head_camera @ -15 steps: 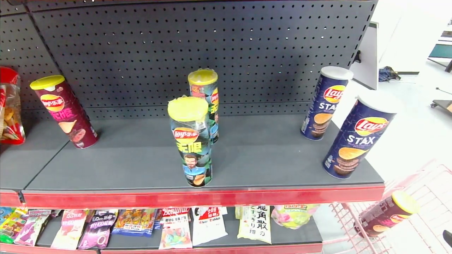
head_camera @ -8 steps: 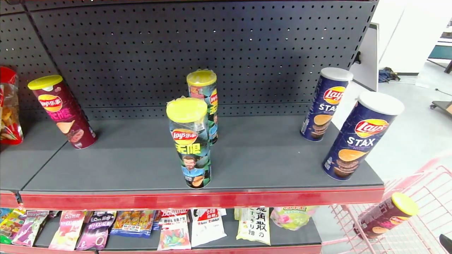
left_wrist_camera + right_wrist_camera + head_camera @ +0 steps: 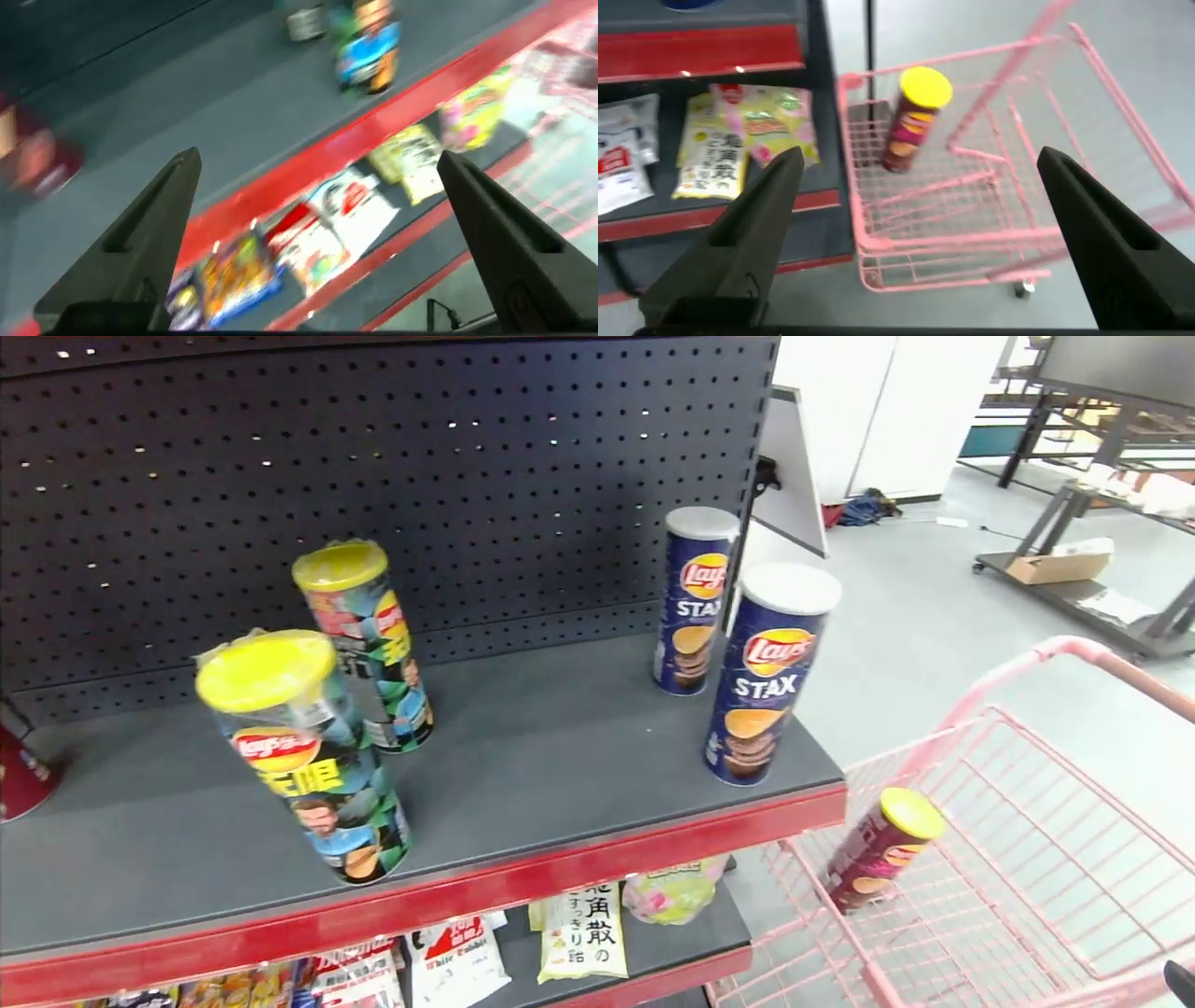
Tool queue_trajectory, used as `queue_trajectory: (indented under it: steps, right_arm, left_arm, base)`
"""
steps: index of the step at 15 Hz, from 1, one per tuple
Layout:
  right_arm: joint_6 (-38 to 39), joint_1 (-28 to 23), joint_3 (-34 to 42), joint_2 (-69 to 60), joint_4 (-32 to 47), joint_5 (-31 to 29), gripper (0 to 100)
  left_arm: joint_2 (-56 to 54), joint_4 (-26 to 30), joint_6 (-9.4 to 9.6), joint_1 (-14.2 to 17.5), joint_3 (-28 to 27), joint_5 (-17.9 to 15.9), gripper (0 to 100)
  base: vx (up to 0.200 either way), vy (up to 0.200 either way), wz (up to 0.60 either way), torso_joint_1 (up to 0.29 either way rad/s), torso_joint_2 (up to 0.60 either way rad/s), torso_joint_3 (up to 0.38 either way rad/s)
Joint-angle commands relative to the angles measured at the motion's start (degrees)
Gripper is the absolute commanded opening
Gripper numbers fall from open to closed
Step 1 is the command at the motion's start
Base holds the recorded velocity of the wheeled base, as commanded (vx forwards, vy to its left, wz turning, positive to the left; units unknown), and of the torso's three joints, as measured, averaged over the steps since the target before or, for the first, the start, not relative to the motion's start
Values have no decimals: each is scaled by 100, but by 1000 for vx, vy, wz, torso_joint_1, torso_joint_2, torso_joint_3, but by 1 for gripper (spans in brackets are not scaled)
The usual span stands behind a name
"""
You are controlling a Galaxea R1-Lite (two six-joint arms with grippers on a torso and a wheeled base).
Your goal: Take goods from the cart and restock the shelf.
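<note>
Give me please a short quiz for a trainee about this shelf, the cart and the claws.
1. True or false: both blue cans stand upright on the upper shelf.
2. The can in the pink cart has a lid of which colour? A white, B yellow, C red.
3. Fill in: the right claw is ___ (open or shut).
Key: 1 true; 2 B; 3 open.
</note>
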Motion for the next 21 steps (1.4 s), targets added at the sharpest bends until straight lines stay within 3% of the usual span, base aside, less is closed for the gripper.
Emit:
queue_trajectory:
  steps: [1, 3, 12, 21]
  right_arm:
    - [-2, 3, 1, 16, -1, 0, 100]
    - [-2, 3, 27, 16, -1, 0, 100]
    - [-169, -50, 168, -107, -1, -70, 100]
    - [-169, -41, 458, -450, 8, -52, 100]
  left_arm:
    - [-43, -7, 0, 0, 46, -7, 100]
    - [-113, 1, 0, 0, 81, -16, 100]
    - [-263, 1, -9, 0, 186, -7, 100]
    - [-430, 10, -9, 9, 274, 2, 100]
  base:
    - [0, 0, -600, 2, 7, -2]
    - [0, 0, -600, 2, 2, 5]
    - [0, 0, 0, -3, 6, 5]
    - [0, 0, 67, -138, 359, 212]
